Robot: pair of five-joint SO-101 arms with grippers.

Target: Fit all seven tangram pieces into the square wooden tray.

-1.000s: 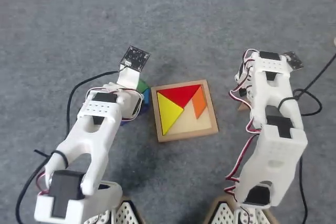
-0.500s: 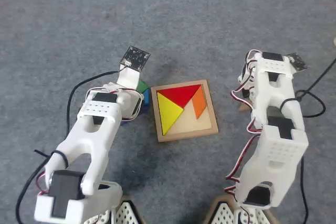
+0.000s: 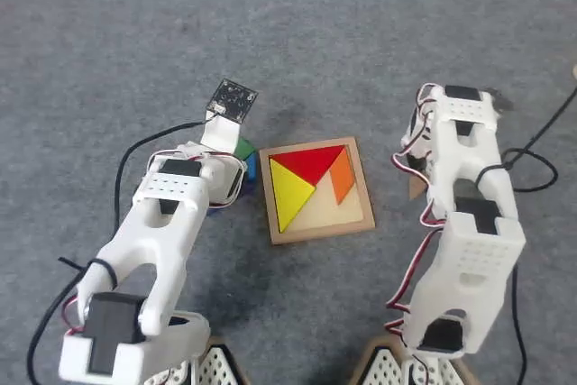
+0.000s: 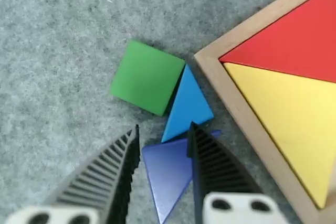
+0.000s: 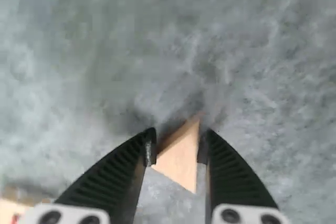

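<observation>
Left jaws, why: they stood partly open and empty, low over the loose pieces. I judge this was a stance for picking, the gap being wide enough to take an edge.
Right jaws, why: they were closed against the two sides of a tan piece. It seemed to be held so that it could be carried to the tray. Whether it was already off the counter I cannot tell.
Loose pieces, why: three lay in a tight group just outside the tray corner, probably waiting for their turn.
Dark blue triangle: nearest to the left jaws, under them, with one jaw over its edge and the other on the grey felt beside it.
Light blue triangle: just past the left tips, touching the dark blue one.
Green square: a little farther past the tips, close against the light blue triangle.
Square wooden tray: to one side of the left jaws, its corner near the light blue triangle.
Red triangle and yellow triangle: seated in the tray, edge to edge.
Orange piece: also seated, on the tray side toward the right arm, with bare wood beside it.
Progress, as I judge: three pieces in, four out.
</observation>
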